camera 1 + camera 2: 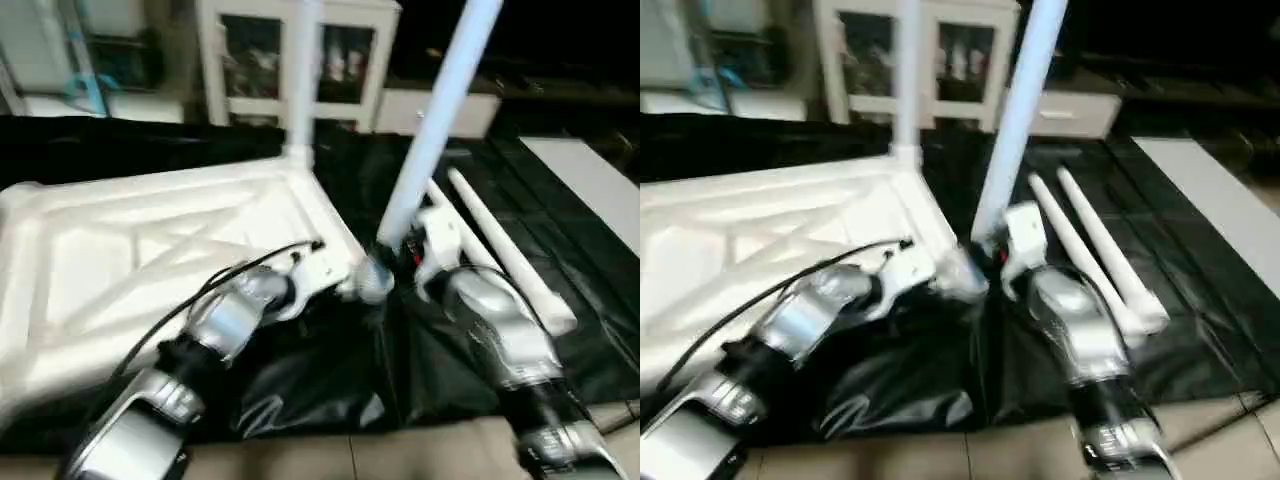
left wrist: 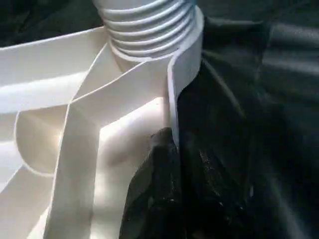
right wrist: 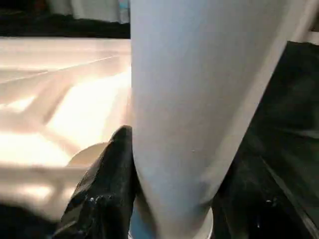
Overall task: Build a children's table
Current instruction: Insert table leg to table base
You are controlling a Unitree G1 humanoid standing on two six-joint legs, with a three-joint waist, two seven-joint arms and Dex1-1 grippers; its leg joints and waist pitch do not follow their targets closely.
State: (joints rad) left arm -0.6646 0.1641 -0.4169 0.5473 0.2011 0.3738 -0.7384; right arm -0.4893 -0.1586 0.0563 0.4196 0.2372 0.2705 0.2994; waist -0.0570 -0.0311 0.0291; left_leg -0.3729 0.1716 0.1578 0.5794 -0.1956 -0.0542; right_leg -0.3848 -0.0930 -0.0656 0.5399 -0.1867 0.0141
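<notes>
Black cloth covers the work table (image 1: 560,330), with the white tabletop (image 1: 120,250) lying ribs-up, one leg (image 1: 303,70) already upright in its far corner. Right gripper (image 3: 164,199) is clamped round a tilted leg (image 1: 440,110) at the near corner; left gripper (image 2: 164,164) is pinched closed at that rim. Two spare legs (image 1: 1090,250) lie alongside.

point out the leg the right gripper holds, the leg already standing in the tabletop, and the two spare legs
held leg (image 1: 440,110), left eye view, mid shaft
standing leg (image 1: 303,70), left eye view, shaft above its corner socket
spare legs (image 1: 1095,245), right eye view, shaft of the outer one
</notes>
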